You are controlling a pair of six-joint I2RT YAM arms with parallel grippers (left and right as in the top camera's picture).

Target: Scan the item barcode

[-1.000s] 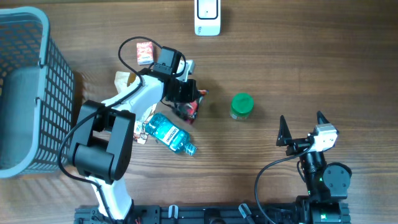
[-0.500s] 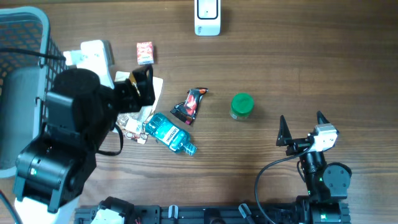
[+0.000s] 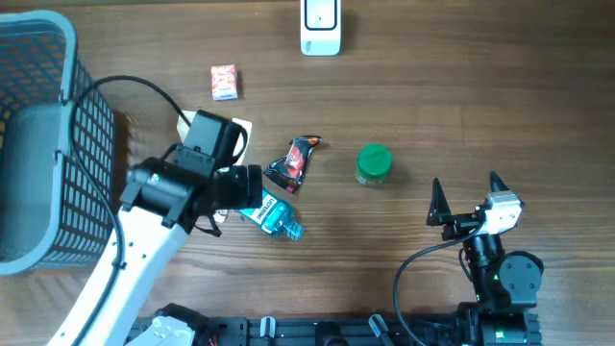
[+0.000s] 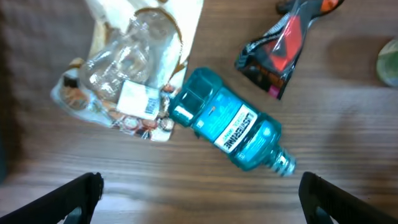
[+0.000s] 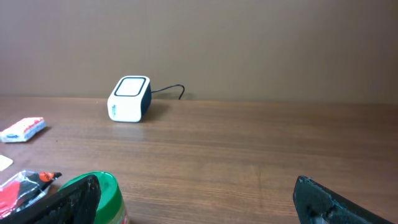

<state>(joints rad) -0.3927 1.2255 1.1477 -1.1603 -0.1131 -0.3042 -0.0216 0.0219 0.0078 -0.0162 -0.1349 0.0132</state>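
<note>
Left arm [image 3: 159, 207] swung back above blue bottle [image 4: 227, 127], gripper [image 4: 200, 190] spread wide

My overhead straight down on the worktop [image 3: 480, 96], left wrist close above the bottle [image 4: 227, 127], right wrist low toward the scanner [image 5: 129, 99], both shared overhead.

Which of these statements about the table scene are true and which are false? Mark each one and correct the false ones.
1. The blue mouthwash bottle lies on its side on the table. True.
2. The left gripper is shut on the bottle. False: its jaws are open and hold nothing.
3. The green-lidded jar touches the scanner. False: they stand well apart, the scanner at the table's far edge.
4. The right gripper is open and empty. True.
</note>
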